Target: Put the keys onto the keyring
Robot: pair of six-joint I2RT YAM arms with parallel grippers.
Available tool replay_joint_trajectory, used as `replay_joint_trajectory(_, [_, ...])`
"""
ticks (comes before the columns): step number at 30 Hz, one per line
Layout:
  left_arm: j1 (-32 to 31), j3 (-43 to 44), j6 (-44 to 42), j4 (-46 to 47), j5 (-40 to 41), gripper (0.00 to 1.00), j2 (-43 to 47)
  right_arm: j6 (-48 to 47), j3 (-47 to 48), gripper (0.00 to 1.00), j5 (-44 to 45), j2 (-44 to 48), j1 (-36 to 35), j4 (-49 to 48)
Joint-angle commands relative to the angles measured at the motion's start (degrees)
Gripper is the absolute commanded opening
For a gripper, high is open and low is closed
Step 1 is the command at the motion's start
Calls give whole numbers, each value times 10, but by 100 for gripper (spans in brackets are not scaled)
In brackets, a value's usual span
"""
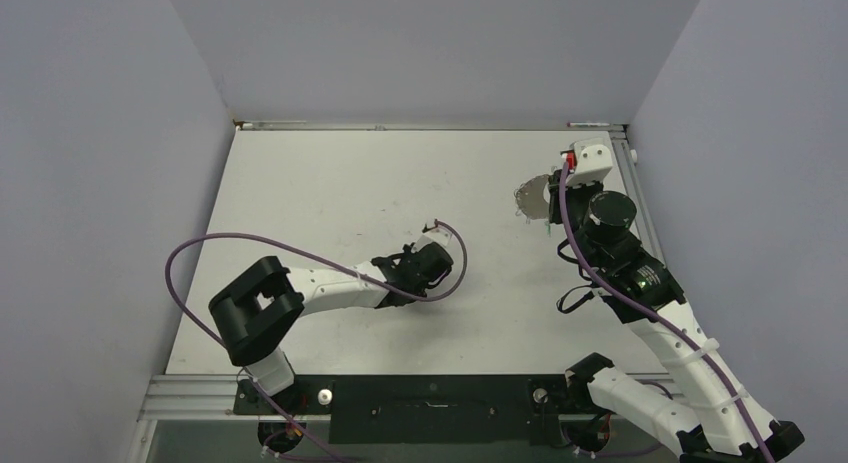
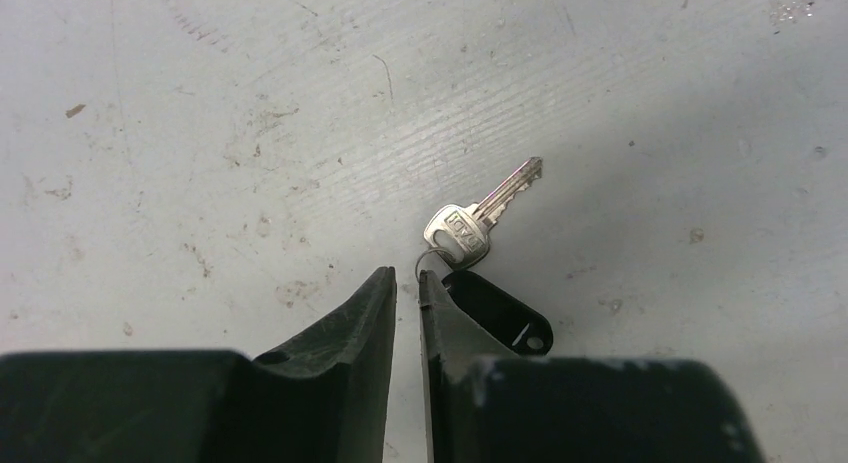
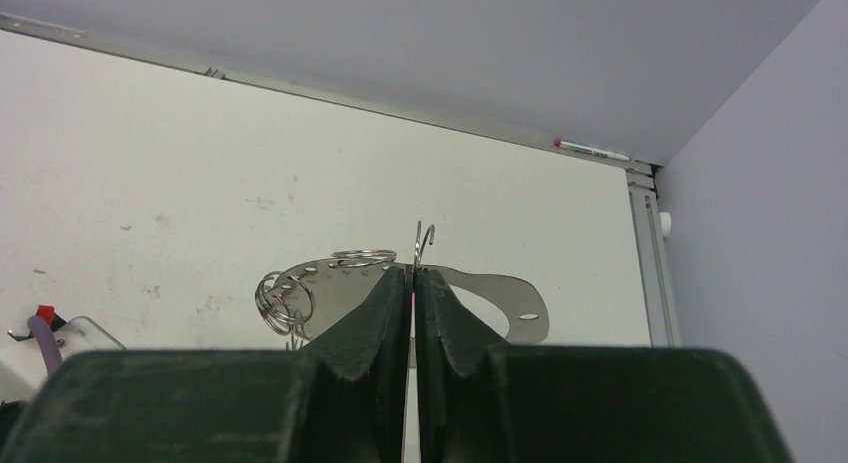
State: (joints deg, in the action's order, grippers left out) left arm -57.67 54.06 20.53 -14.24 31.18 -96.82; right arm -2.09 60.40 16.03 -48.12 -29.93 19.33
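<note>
A small silver key [image 2: 482,211] lies flat on the table, joined by a small wire ring to a black plastic tag [image 2: 502,313]. My left gripper [image 2: 406,280] is low over the table just left of that ring, its jaws almost shut with only bare table in the narrow gap. In the top view the left gripper [image 1: 413,258] hides the key. My right gripper [image 3: 412,272] is shut on the keyring [image 3: 330,283], a thin silver piece with small split rings strung on it and a wire end sticking up. The right gripper [image 1: 553,198] holds the keyring [image 1: 528,195] above the table's far right.
The table [image 1: 350,183] is walled on the left, back and right. A pen [image 3: 590,149] lies along the back edge near the right corner. The left arm's purple cable [image 1: 190,253] loops out over the table's left side.
</note>
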Motion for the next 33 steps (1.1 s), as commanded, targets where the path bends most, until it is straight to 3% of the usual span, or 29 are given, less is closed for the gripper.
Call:
replay_joint_trajectory(1, [-22,28,1,-40,61,12,24,11,6,5,-10,-2,0,-44])
replay_joint_trajectory(5, [-41,49,8,-84,109,11,9,11,7,5,-11,-4,0,-44])
replay_joint_trajectory(7, [-40,46,22,-82,95,17,9,11,8,5,-12,-7,0,-44])
replay_joint_trajectory(12, [-12,-3,64,7,-22,46,37,13,4,5,-14,-9,-1,-44])
replay_joint_trajectory(18, [59,-62,130,86,-135,57,89,12,0,5,-14,-8,-3,-44])
replay_joint_trajectory(22, [63,-78,132,102,-128,62,121,12,0,5,-13,-11,-4,-45])
replay_joint_trajectory(26, [74,-109,178,163,-204,68,129,14,-2,5,-16,-14,-5,-49])
replay_joint_trajectory(33, [90,-140,242,190,-201,65,128,20,-6,5,-17,-15,-6,-50])
